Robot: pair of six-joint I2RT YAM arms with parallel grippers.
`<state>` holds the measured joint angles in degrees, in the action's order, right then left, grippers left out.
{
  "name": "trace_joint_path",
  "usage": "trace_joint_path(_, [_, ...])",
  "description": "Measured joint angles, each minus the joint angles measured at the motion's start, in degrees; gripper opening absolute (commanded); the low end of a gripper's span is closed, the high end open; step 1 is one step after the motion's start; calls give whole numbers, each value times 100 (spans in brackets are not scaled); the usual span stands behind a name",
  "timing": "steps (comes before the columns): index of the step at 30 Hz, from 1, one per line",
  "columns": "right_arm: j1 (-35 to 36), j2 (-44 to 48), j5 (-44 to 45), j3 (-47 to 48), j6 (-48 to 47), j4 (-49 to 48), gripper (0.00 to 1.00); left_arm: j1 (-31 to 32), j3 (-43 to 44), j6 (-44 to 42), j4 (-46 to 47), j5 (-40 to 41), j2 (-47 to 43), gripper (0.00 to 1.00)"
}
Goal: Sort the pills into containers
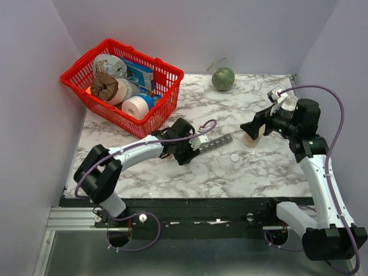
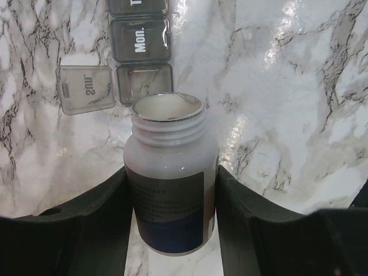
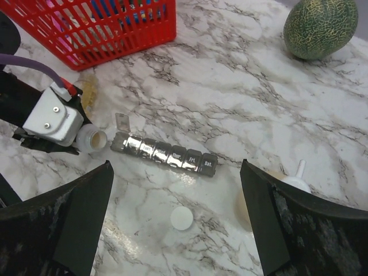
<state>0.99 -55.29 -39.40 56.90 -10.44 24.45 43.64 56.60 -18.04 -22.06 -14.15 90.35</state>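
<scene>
My left gripper [image 2: 171,192] is shut on an uncapped white bottle [image 2: 169,172] with a dark label, a finger on each side. The bottle's mouth [image 3: 92,138] points at the end of the containers [image 3: 164,152], a dark-grey strip of day-marked compartments [image 1: 217,142]. The "Sun" lid [image 2: 85,89] stands open, and its compartment [image 2: 145,82] looks empty. A small clear vial of tan-yellow pills [image 3: 87,95] lies by the basket. My right gripper [image 3: 175,195] hangs open above the marble, to the right of the strip [image 1: 253,127].
A loose white cap [image 3: 181,218] lies on the marble below the strip [image 1: 234,156]. A beige nozzle bottle [image 1: 251,138] stands under my right gripper. A red wire basket [image 1: 122,86] of goods sits back left. A green melon [image 1: 223,78] rests at the back.
</scene>
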Motion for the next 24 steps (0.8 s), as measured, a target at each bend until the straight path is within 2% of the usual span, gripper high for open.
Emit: trace_joint_path(24, [-37,0,63,-9,142,2,100,114,1768,-52,-1991,778,1309,0])
